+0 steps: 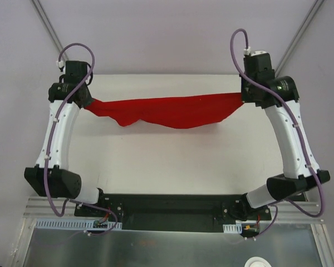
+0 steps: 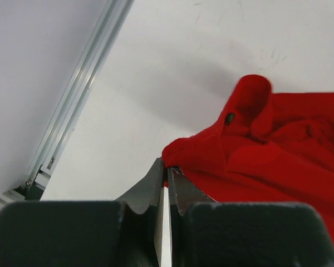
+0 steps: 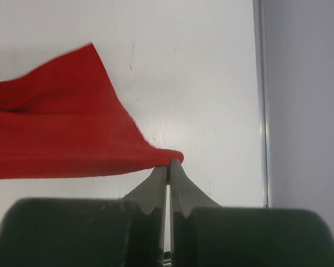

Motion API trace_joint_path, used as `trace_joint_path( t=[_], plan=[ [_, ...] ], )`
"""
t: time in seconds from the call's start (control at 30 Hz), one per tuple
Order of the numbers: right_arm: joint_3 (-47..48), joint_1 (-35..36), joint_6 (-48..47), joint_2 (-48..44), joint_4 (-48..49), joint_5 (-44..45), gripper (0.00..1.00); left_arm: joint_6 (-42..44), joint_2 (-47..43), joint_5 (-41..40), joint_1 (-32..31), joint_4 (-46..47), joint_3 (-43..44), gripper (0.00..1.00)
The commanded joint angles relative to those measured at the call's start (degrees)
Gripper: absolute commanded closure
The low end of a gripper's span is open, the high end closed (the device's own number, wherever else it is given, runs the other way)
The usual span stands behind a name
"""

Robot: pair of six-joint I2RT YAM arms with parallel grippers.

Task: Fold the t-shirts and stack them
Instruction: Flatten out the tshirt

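Above the far half of the flat white table [image 1: 167, 167], we hold the plain bright red soft fabric t-shirt [image 1: 172, 113] as a sagging band, its long axis running left to right. Our left gripper [image 2: 166, 169] pinches the end near the table's left edge and our right gripper [image 3: 169, 164] the end near its right edge. Both are clamped on cloth, so neither arm is nearer.

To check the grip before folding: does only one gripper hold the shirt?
No, the left gripper and the right gripper each pinch one end of the shirt, stretched between them.
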Motion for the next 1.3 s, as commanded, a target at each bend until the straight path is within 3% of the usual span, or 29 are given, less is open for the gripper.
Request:
trace_joint_path(
  t=[0.0,0.17,0.3,0.37,0.5,0.6,0.63,0.77,0.8,0.87,1.03,1.2,1.27],
  plan=[
    [0.4,0.7,0.9,-5.4,-4.3,2.8,0.99,-5.1,-9.3,-6.9,-4.7,1.5,-3.7,1.0],
    [-8.3,4.1,1.7,-14.9,0.4,5.0,0.99,-3.1,-18.1,-9.7,-12.3,2.8,-3.1,1.0],
    [-12.6,4.3,-0.6,-23.2,7.4,6.6,0.99,-0.1,-20.6,-15.0,-14.3,3.9,-0.3,1.0],
    [-14.0,4.2,-3.2,-23.1,8.8,8.8,0.99,3.5,-18.0,-16.6,-14.2,5.3,1.6,1.0],
    [-14.4,1.8,-2.5,-14.8,8.9,7.4,0.99,4.7,-9.9,-14.3,-14.0,6.6,2.7,1.0],
    [-13.0,-0.3,-1.3,-8.1,12.0,2.6,0.99,1.2,-0.3,-5.0,-11.1,5.6,7.0,1.0],
    [-12.2,-0.8,-1.5,-5.8,13.0,1.9,0.99,1.5,6.3,-2.9,-10.6,4.8,12.4,1.0],
    [3.5,-3.6,-1.4,12.7,10.5,-1.3,0.99,-1.0,18.0,1.6,-8.5,4.7,27.4,1.0],
    [13.1,-4.2,-2.1,15.2,10.2,-2.6,0.99,-1.4,19.5,2.2,-8.0,5.3,30.8,1.0],
    [21.7,-5.2,-1.2,18.9,9.2,-4.9,0.99,-1.4,21.4,3.3,-6.8,6.1,38.6,1.0],
    [27.0,-6.5,-1.8,12.6,13.7,-6.8,0.99,1.2,15.2,2.4,-5.9,9.7,45.2,1.0],
    [19.8,-6.4,-4.3,-1.0,16.6,-7.9,0.99,3.1,8.3,4.2,-6.2,11.5,42.0,1.0],
    [12.0,-6.4,-4.1,-5.2,17.1,-8.1,0.99,2.8,5.5,5.9,-6.2,11.5,36.0,1.0]
  ],
)
